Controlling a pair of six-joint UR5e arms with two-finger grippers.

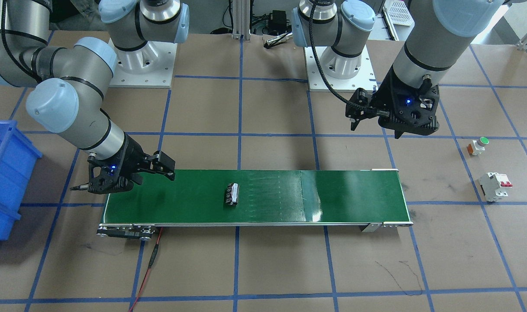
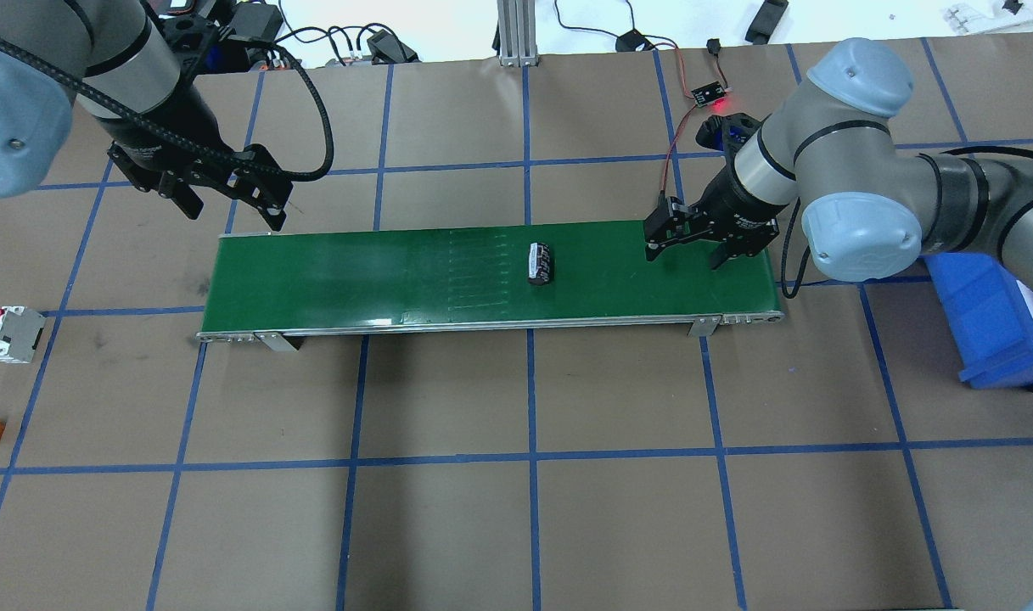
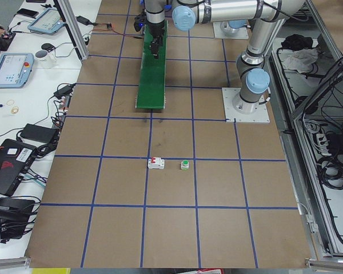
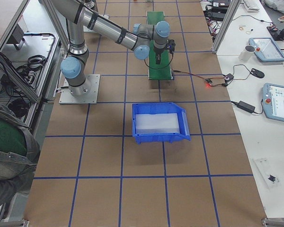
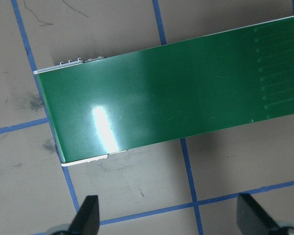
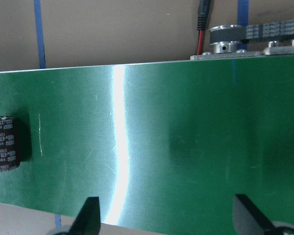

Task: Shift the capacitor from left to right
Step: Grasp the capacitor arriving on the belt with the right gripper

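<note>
Fingers (image 5: 88, 215) spread on left gripper (image 5: 166, 218) and right gripper (image 6: 166, 218), empty; capacitor (image 1: 231, 194) mid-frame on conveyor (image 1: 332, 195), presumably headed to right gripper.

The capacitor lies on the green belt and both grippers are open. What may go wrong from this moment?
1. The capacitor is a cylinder lying on its side on the belt; a finger touching it off-centre may roll it away, perhaps off the edge.
2. The right gripper hangs open over the belt's right end, apart from the capacitor, which shows only at its wrist view's edge; closing too early would probably miss.
</note>
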